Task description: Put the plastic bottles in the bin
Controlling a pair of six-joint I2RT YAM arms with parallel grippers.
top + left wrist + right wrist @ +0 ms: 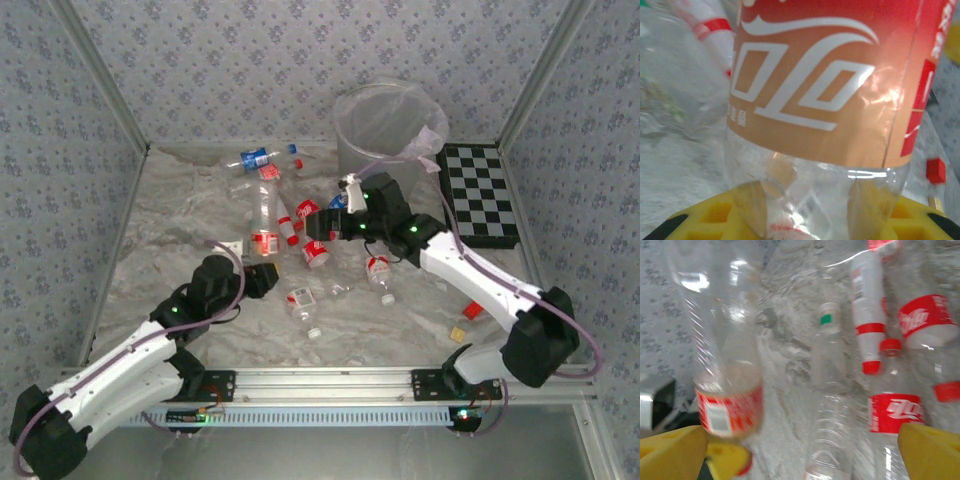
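My left gripper [262, 270] is shut on a clear bottle with a red label [264, 222], which rises away from it toward the back. In the left wrist view that bottle [820, 100] sits between the yellow fingers [705, 215] of the left gripper [800, 215]. My right gripper [347, 205] hangs open over the heap of bottles [318, 250], just in front of the bin [385, 140]. Its wrist view has the right gripper [802, 440] with fingers wide apart over a clear bottle with a green-marked cap [827, 390]. A blurred red-labelled bottle [730, 410] stands at the left.
A checkerboard [480, 195] lies right of the bin. A red block [472, 310] and a yellow block [458, 335] sit near the right arm. More bottles lie loose, a blue-labelled one [253, 158] at the back and two nearer [300, 300] [378, 268]. Walls close three sides.
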